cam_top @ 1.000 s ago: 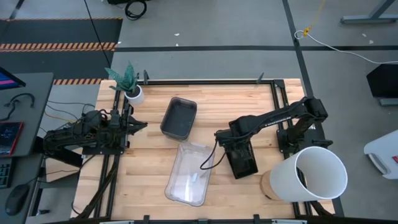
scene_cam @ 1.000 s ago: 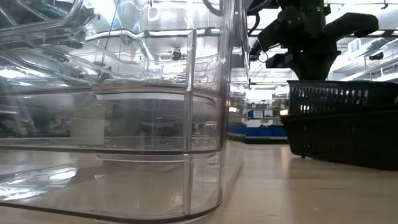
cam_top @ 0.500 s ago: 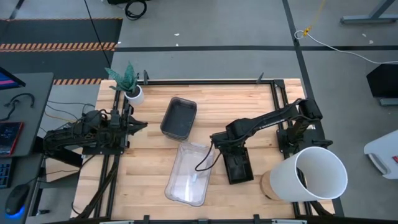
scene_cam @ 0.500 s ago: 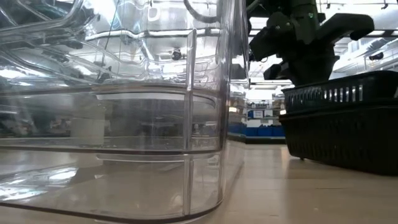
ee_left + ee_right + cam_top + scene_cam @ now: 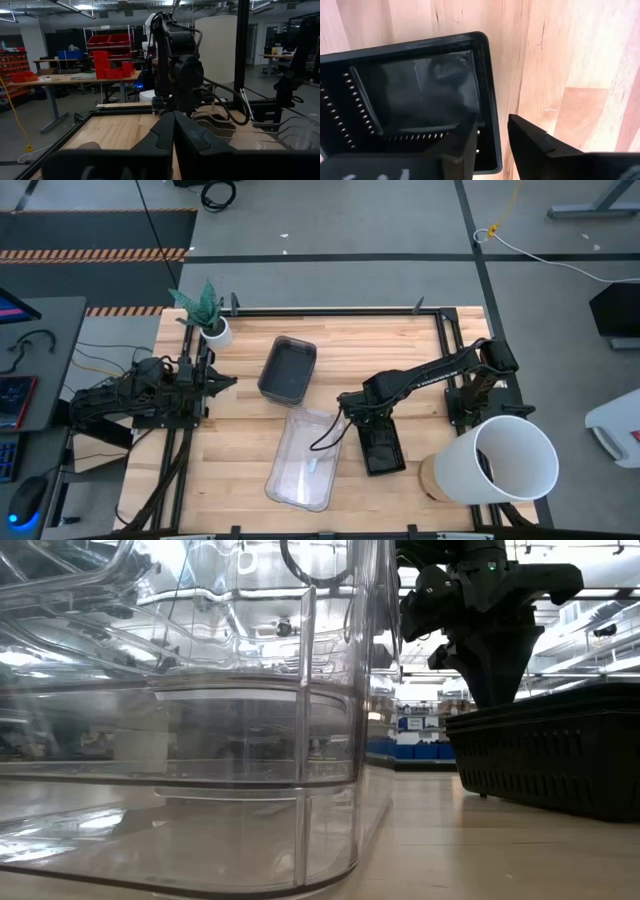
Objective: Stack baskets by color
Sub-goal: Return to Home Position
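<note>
Clock read on the overhead view, 12 at the far edge.

Table (image 5: 235, 442): unchanged.

White bucket (image 5: 510, 460): upright at the 4 o'clock corner, not moved.

Clear basket (image 5: 300, 465): lay at 7 o'clock of centre, long axis 1-to-7, open side up. Same place as a second earlier.

Grey baskets (image 5: 288, 368): nested at 11 o'clock of centre, long axis 1-to-7. Not moved.

Black baskets (image 5: 380, 448): at 4 o'clock of centre, just beside the clear basket. This was the change. A second earlier the top one rode high and tilted, its slatted wall showing above the lower rim in the low view. It had since dropped in, and the pile (image 5: 550, 760) read as one dark block. It had also shifted slightly toward 7 o'clock. Long axis ran 11-to-5, open side up. My reading: the last colour was nested and only the retreat remained.

Right gripper (image 5: 360, 418): over the 11 o'clock end of the black baskets (image 5: 410, 95), fingers (image 5: 532, 140) spread, one inside the end wall and one outside, gripping nothing. It would need to lift straight off to avoid snagging the rim.

Left gripper (image 5: 228, 383): parked at 9 o'clock, fingers (image 5: 167, 132) pressed together, empty.
</note>
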Controlling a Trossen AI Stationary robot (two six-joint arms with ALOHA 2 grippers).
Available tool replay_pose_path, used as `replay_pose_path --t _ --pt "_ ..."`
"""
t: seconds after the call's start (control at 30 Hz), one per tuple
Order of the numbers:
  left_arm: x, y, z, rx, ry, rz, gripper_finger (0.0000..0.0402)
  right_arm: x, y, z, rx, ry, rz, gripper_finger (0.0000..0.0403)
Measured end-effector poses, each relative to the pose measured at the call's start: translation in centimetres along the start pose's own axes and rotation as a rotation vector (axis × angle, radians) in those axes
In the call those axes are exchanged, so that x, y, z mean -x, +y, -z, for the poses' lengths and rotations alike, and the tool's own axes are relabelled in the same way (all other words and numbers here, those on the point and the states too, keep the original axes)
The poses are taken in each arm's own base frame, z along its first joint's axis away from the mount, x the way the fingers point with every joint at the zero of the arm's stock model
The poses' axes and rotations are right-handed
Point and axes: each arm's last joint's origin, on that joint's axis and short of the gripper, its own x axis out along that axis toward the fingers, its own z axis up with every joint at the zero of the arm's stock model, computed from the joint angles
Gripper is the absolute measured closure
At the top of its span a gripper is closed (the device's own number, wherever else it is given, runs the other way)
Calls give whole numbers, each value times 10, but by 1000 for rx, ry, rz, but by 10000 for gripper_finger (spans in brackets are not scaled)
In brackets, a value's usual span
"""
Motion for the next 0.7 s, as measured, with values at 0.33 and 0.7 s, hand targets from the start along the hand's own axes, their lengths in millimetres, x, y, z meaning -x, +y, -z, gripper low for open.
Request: replay_pose_path --t 0.33,0.7 --pt "0 0 0 0 0 0 384 10 -4 8 19 102 16 283" --pt "0 0 -2 5 -25 0 382 42 -13 21 82 -316 57 284"
